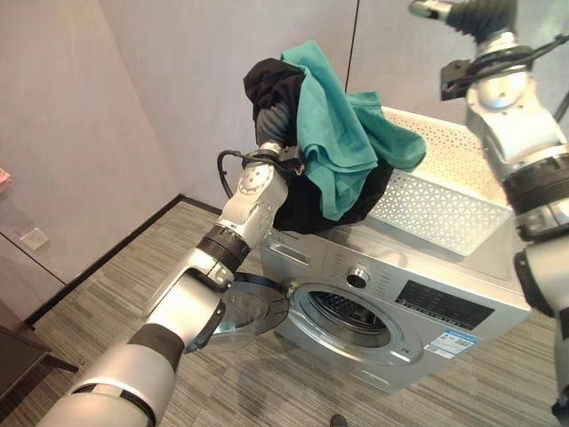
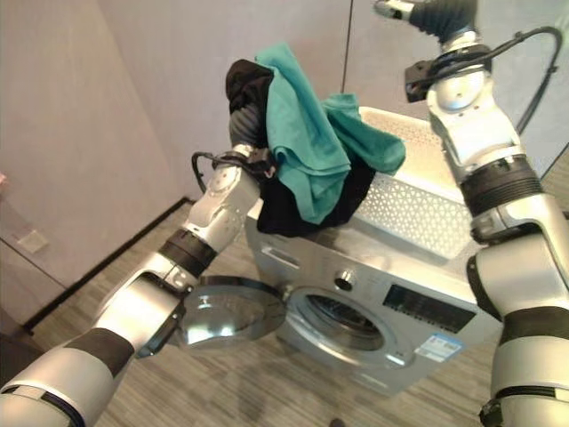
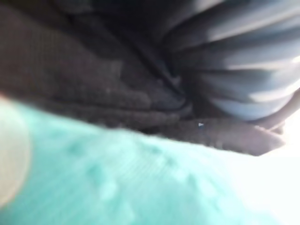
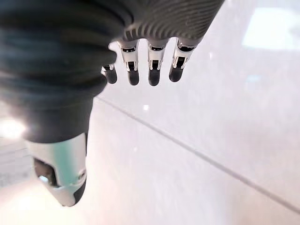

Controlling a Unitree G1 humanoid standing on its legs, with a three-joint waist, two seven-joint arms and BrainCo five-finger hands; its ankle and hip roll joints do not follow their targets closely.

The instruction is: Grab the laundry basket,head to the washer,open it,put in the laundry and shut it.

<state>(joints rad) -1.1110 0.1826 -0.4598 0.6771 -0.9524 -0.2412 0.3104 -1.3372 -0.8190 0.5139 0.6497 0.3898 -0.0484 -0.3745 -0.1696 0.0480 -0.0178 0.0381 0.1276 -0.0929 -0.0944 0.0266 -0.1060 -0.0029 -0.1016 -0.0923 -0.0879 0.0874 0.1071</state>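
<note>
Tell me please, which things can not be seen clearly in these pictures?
- Left hand: in both eye views the teal cloth and the black garment cover it, so its fingers are hidden.
- Left wrist view: blurred teal and dark fabric lies close against the camera.
- White perforated plastic laundry basket on the silver front-loading washing machine: the right arm hides its far end.
- Washer drum: dark inside behind the open round door, contents unclear.

silver washer (image 1: 418, 302) on striped floor (image 1: 116, 294), white perforated laundry basket (image 1: 444, 200) resting on its top
</note>
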